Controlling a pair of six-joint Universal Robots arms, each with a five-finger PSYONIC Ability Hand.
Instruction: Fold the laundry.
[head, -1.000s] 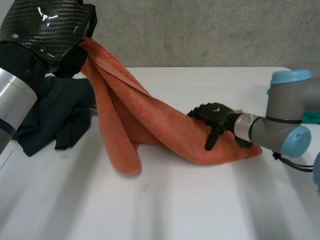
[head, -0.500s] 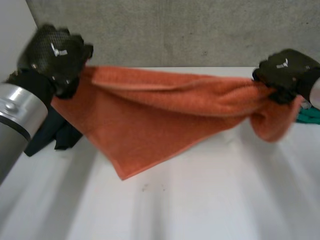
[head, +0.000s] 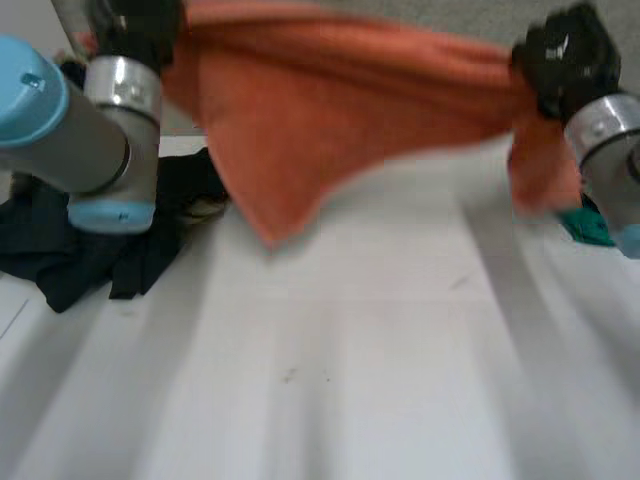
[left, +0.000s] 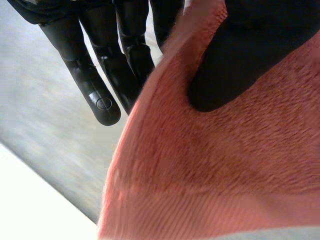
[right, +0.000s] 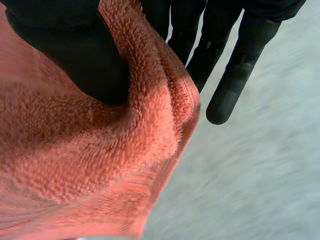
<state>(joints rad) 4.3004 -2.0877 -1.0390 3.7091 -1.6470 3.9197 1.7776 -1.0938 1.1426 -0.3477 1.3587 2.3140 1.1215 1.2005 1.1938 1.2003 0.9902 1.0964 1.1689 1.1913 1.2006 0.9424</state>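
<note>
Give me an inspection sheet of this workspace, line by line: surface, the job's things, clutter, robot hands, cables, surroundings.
Surface: white table, bare in front, a few small marks.
Job's things: orange towel held up off the table, stretched between both hands, one corner hanging down; dark clothes heaped beside the left arm.
Clutter: teal item beside the right arm.
Robot hands: left robot hand pinches one end of the towel between thumb and fingers; right robot hand pinches the other end.
Cables: nothing seen.
Surroundings: grey concrete wall behind the table.
</note>
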